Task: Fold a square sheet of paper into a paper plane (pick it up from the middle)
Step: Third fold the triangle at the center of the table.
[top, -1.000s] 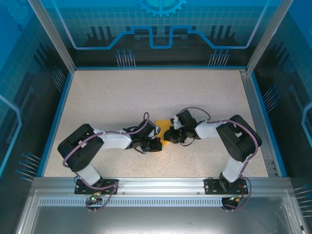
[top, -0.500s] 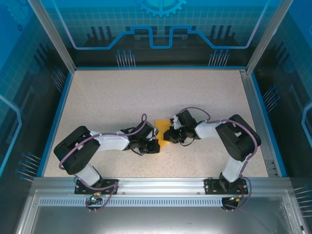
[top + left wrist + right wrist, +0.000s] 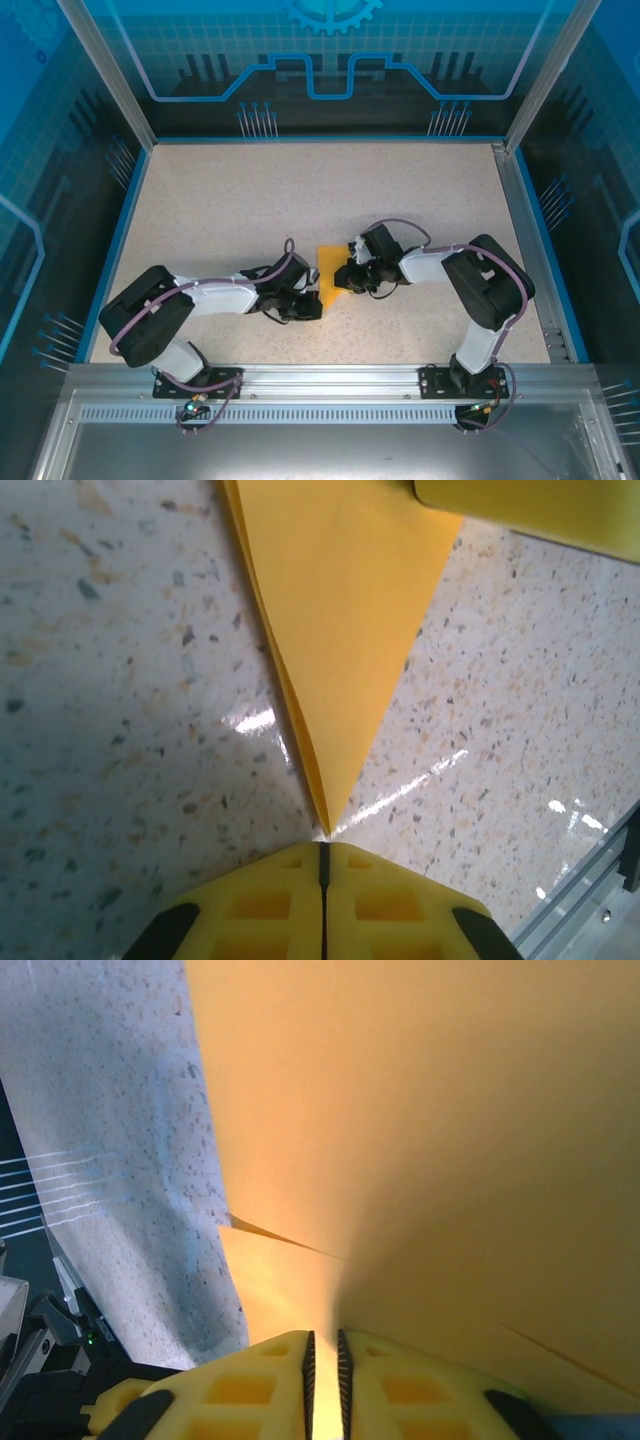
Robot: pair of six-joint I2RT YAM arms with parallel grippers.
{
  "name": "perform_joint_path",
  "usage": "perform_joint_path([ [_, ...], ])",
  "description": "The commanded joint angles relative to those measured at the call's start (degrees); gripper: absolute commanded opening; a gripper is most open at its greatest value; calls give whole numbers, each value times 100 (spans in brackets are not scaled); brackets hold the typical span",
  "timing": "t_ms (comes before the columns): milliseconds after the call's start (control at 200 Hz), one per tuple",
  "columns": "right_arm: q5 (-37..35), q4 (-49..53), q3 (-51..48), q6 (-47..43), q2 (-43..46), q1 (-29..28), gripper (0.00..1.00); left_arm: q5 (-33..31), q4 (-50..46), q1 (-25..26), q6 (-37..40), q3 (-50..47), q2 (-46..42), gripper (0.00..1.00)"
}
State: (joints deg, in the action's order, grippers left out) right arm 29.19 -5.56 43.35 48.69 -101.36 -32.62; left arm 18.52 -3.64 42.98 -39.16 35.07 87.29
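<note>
Presently the square sheet of paper, folded to a point, lies at the middle of the desk. The right tool is slightly open at it; the left tool, closed, meets its near tip. The crease should be pressed flat without dragging

From above, the right gripper covered the 3 o'clock edge of the sheet of paper, and the left gripper hid its 6 o'clock tip; the folds were too small to read. In the left wrist view the sheet ran off at 12 o'clock, and a yellow shape at 1 o'clock was cut too short to identify. In the right wrist view the sheet was blurred, ran off at 12 and 3 o'clock, and vanished between the fingers.
</note>
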Motion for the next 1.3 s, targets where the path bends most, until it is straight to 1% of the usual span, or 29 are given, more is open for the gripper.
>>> perform_joint_path([
  [0,48,30,103,28,192,14,20,87,-314,-95,-105,200,-407,9],
  [45,60,53,119,23,367,40,22,22,-401,-161,-55,400,-479,9],
  [105,-18,370,224,-114,609,94,26,-79,-469,-259,10,627,-507,10],
  [230,-332,1140,303,-466,1032,345,27,-147,-372,-428,74,992,-282,12],
  [305,-269,1161,104,-462,1214,599,29,-149,-327,-456,121,1232,-29,13],
  [405,-155,1147,-115,-473,1312,906,32,-264,-528,-459,196,1576,351,12],
  [515,-1,1210,-195,-551,1299,1083,34,-406,-630,-470,152,1764,579,12],
  [715,332,1365,-47,-750,902,1118,35,-560,-621,-475,-52,1778,683,13],
  [925,447,1229,-3,-746,618,1119,35,-588,-636,-475,-83,1798,772,13],
  [1080,223,1268,-34,-781,725,1124,37,-517,-681,-479,63,1931,873,13],
  [1295,3,1004,-296,-481,982,1091,41,-474,-652,-475,198,1965,802,15],
])
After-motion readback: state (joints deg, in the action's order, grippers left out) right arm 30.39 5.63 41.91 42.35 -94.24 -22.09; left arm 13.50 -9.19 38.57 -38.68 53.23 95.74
